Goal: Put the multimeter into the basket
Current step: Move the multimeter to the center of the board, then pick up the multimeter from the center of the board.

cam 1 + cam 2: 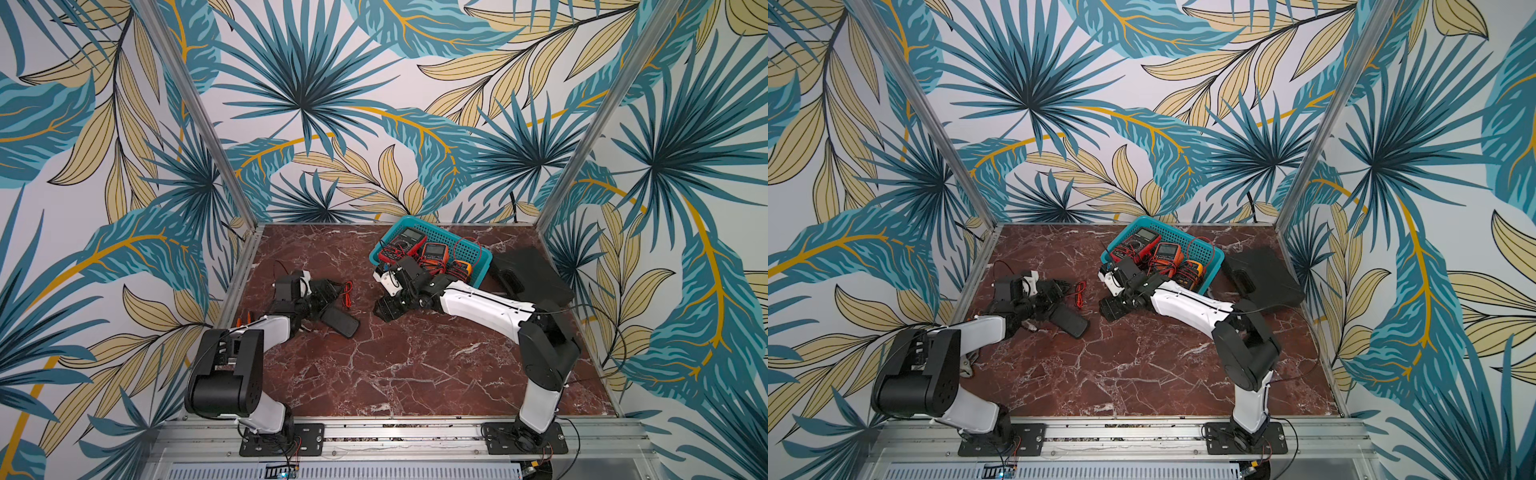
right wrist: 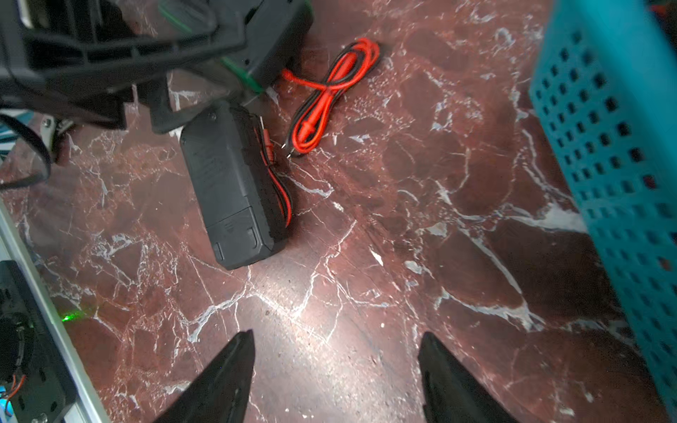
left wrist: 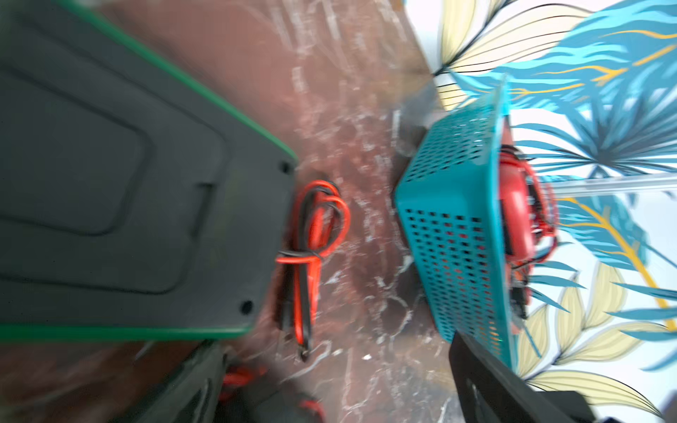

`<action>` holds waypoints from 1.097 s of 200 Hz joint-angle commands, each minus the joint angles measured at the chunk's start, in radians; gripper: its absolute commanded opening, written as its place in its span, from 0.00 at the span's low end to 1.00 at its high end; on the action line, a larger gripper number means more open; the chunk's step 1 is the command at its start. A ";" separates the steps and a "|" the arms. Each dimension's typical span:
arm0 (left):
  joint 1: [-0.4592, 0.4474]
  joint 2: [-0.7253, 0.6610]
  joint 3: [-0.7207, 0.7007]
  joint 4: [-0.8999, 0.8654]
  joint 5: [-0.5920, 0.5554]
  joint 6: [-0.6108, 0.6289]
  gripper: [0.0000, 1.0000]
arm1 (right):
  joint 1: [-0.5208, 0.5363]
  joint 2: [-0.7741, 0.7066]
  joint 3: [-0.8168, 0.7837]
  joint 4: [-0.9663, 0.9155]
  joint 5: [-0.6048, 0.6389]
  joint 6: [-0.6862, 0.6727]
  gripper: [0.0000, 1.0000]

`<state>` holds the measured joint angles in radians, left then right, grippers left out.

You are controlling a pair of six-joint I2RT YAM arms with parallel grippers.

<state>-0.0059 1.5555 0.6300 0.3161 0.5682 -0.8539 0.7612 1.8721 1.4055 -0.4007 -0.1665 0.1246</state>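
Meanwhile, left fingers (image 3: 487,381) wide apart beside the green-edged multimeter (image 3: 110,164), right fingers (image 2: 227,377) likewise apart, empty, near the basket (image 2: 604,146).

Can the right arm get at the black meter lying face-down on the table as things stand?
Probably yes. The right pincer is open, empty and faces the black meter across bare tabletop, with nothing lying between. One caution: the left arm crowds the meter's far end, so they might clash.

On red-brown marble tabletop (image 1: 415,365), far and right of centre: teal perforated plastic basket (image 1: 451,235), three wired handheld meters (image 1: 434,251) inside. Left of it, black rectangular plastic multimeter (image 1: 340,322); just beside, on far side, bundled red-and-black test leads (image 1: 347,291).
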 commanded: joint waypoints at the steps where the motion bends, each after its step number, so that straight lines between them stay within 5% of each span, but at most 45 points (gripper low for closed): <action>1: -0.003 0.023 0.024 0.144 0.029 -0.062 1.00 | 0.036 0.033 0.057 0.005 0.031 -0.057 0.75; 77: 0.123 -0.123 -0.186 0.268 -0.086 -0.222 1.00 | 0.170 0.169 0.197 -0.038 0.191 -0.126 0.86; 103: 0.157 -0.283 -0.223 0.107 -0.174 -0.188 1.00 | 0.203 0.248 0.278 -0.077 0.247 -0.158 0.99; 138: 0.170 -0.502 -0.211 -0.185 -0.358 -0.107 1.00 | 0.244 0.345 0.394 -0.130 0.336 -0.209 0.99; 219: 0.179 -0.763 -0.205 -0.485 -0.620 -0.023 1.00 | 0.268 0.555 0.657 -0.233 0.395 -0.235 0.96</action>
<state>0.1631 0.8337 0.4194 -0.0494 0.0433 -0.9283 1.0294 2.3714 1.9991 -0.5709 0.2050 -0.0990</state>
